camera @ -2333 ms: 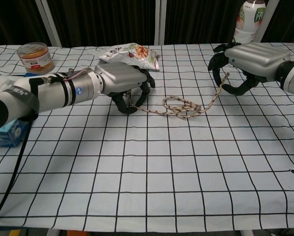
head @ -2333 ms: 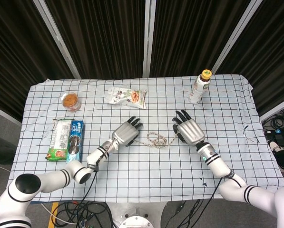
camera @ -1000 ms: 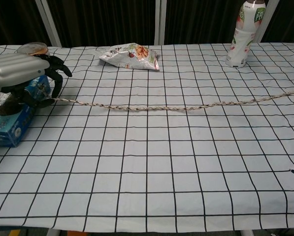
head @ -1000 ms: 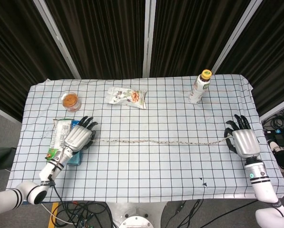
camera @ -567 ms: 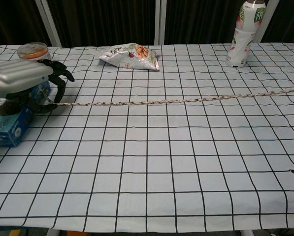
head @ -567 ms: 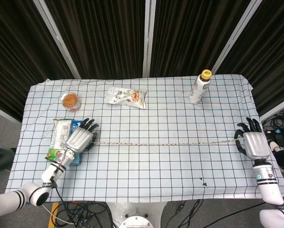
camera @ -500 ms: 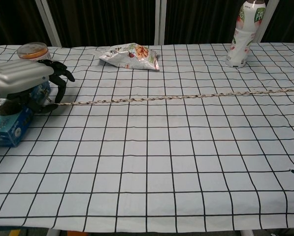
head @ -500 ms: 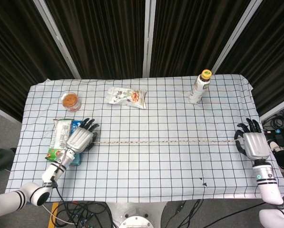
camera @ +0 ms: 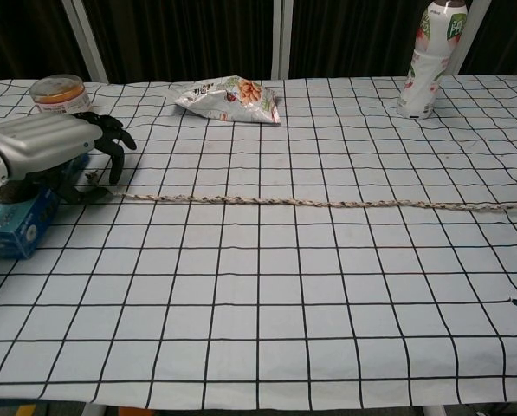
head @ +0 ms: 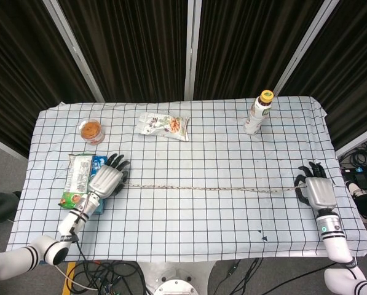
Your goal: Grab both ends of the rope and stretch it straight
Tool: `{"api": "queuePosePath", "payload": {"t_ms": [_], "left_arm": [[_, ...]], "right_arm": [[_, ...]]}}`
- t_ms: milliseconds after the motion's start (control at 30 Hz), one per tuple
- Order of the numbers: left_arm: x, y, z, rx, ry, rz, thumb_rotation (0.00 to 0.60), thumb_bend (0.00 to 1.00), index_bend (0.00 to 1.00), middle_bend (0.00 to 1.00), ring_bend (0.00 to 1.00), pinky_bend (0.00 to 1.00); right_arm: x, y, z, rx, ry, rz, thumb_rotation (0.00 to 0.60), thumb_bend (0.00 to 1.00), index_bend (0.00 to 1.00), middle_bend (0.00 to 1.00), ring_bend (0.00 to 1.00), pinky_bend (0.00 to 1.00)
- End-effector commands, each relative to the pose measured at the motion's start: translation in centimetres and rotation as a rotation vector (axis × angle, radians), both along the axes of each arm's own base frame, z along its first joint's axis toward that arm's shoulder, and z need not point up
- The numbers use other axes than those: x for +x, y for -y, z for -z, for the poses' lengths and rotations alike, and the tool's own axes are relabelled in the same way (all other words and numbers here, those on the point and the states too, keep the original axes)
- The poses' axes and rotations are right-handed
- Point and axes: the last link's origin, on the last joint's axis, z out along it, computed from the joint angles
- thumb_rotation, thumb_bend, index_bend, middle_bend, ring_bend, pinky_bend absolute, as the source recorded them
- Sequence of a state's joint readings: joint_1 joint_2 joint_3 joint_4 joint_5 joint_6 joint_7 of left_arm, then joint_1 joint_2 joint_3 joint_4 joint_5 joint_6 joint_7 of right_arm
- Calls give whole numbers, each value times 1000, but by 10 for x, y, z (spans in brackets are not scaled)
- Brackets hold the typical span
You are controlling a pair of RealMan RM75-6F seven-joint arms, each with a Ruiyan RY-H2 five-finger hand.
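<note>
Nearest across the checked tablecloth (head: 189, 227) lies the rope (head: 208, 188), a thin braided cord running almost straight from left to right over the middle of the table, resting on the cloth along its length with only a faint waviness. At its left end the left hand (head: 105, 182) has its fingers hanging over the rope's tip, not gripping it, just beside the blue snack box (camera: 20, 217); the chest view shows the dark fingers (camera: 113, 147) arched over the end. At the right end the right hand (head: 316, 192) sits near the table's right edge with fingers bent over the rope's other tip, apparently gripping it, though the contact itself is too small to make out clearly. The rope looks light, soft and limp, so it will sag or kink wherever tension drops; its braid should give the fingers decent friction. The ends are the right places to hold, and only the right one appears taken. A green snack packet (head: 77, 180) lies left of the blue box. Further back stand a small jar (head: 91, 130) at far left, a snack bag (head: 165, 125) in the middle, and a bottle (head: 257, 113) at far right.
</note>
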State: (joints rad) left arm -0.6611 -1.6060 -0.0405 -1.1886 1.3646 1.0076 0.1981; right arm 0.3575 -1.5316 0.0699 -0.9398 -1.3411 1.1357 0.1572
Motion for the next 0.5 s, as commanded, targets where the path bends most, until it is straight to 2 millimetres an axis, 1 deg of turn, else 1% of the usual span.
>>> {"api": "queuePosePath", "payload": {"t_ms": [33,133,200,300,367,400,433,500], "left_arm": [[0,1,0,7,5,1,600,272,376,150,0,0],[2,3,-4,17,18,5,600,242,318,147,0,0],[3,5,-12,34,28,12,600,219,287,146,0,0],[2,10,-42,97,82,10,600,205,268,145,0,0],[-4,17,-70,152,136,-18,600,204,268,145,0,0],[-9,20,-82,179,158,-33,600,202,268,145,0,0],[-16,25,-98,216,181,-54,600,198,268,145,0,0],[-32,34,-123,285,200,-96,600,183,268,145,0,0]], "right_arm": [[0,-2,3,10,23,10,600,291,302,131,0,0],[4,-3,-2,-3,37,-6,600,246,220,115,0,0],[9,-5,-9,-18,46,-28,600,228,187,106,0,0],[21,-11,-28,-57,39,-78,600,227,181,104,0,0],[28,-18,-45,-74,28,-97,600,235,178,113,0,0],[31,-21,-52,-70,32,-102,600,242,176,117,0,0],[35,-27,-61,-63,48,-105,600,249,174,121,0,0],[41,-38,-75,-68,77,-112,600,257,174,123,0,0]]}}
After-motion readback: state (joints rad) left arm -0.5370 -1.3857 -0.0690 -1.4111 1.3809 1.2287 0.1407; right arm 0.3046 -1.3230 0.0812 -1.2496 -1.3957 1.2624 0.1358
